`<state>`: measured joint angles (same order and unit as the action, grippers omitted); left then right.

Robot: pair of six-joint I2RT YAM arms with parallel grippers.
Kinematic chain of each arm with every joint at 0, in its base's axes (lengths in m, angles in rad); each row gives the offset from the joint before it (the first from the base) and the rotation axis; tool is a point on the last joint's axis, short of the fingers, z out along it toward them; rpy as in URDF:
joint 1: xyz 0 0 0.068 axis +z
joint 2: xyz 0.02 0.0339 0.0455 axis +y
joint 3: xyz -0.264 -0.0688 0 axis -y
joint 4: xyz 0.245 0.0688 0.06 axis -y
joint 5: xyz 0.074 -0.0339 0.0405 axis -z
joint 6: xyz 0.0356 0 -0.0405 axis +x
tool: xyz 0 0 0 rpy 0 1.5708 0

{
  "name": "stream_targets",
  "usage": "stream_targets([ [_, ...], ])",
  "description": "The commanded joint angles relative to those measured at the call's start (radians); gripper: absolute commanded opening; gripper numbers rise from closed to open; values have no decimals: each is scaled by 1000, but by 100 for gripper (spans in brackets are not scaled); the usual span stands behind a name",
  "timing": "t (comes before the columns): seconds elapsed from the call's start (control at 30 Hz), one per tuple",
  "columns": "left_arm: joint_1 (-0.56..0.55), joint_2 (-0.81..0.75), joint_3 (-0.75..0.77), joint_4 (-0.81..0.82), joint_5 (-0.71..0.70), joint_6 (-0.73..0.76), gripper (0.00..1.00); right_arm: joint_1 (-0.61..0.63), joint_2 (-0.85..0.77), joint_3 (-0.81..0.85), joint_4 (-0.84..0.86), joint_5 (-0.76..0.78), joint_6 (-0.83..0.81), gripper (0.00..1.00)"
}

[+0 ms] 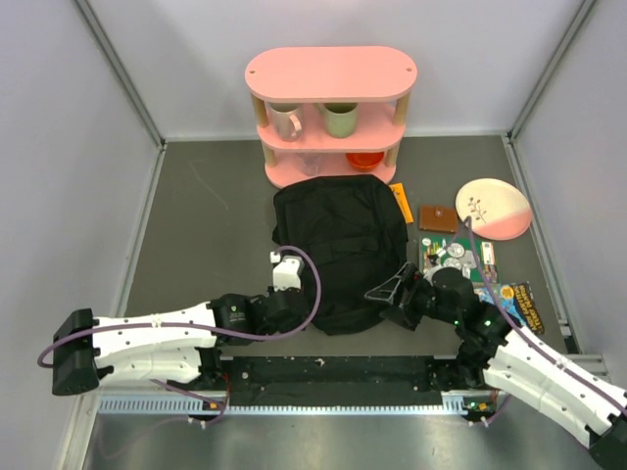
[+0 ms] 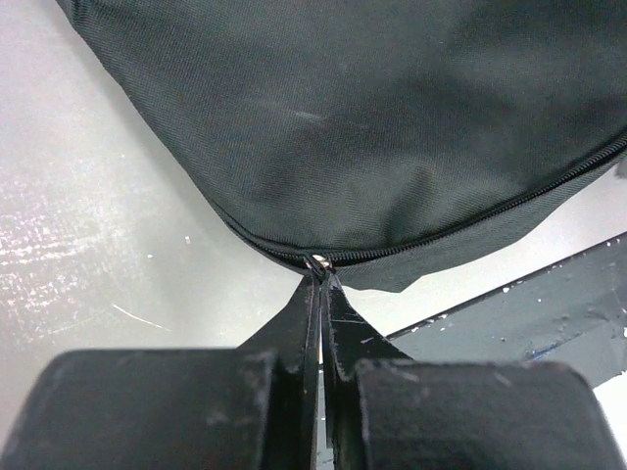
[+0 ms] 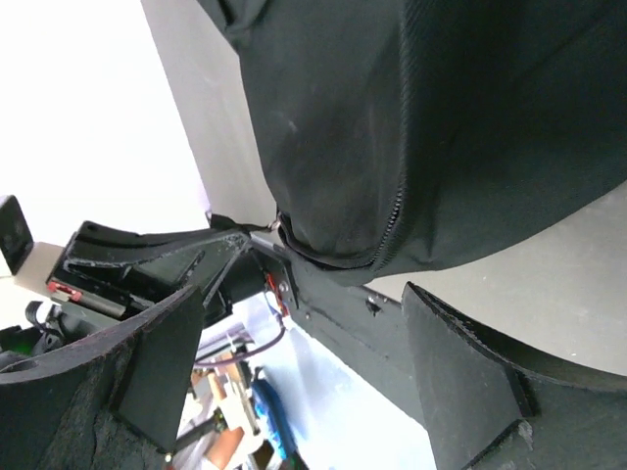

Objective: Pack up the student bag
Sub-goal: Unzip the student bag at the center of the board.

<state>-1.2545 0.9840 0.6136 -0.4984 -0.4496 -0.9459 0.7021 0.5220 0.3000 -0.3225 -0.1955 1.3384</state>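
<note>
Opening the student bag (image 1: 338, 245): my left gripper (image 2: 320, 282) pinches the zipper pull (image 2: 317, 261), my right gripper (image 1: 393, 288) stands apart; next I judge a steady drag along the zipper.

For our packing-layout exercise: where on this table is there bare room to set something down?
Bare tabletop lies left of the student bag, bordered by the left wall, pink shelf and left arm. Right of the bag is crowded: plate, wallet, cards and the right arm.
</note>
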Motion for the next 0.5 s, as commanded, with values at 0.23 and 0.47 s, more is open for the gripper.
stream_targets([
  [0.23, 3, 8, 34, 69, 18, 21, 0, 267, 285, 51, 237, 181, 321, 77],
  [0.47, 3, 10, 35, 87, 22, 32, 0, 292, 384, 87, 287, 215, 416, 63],
])
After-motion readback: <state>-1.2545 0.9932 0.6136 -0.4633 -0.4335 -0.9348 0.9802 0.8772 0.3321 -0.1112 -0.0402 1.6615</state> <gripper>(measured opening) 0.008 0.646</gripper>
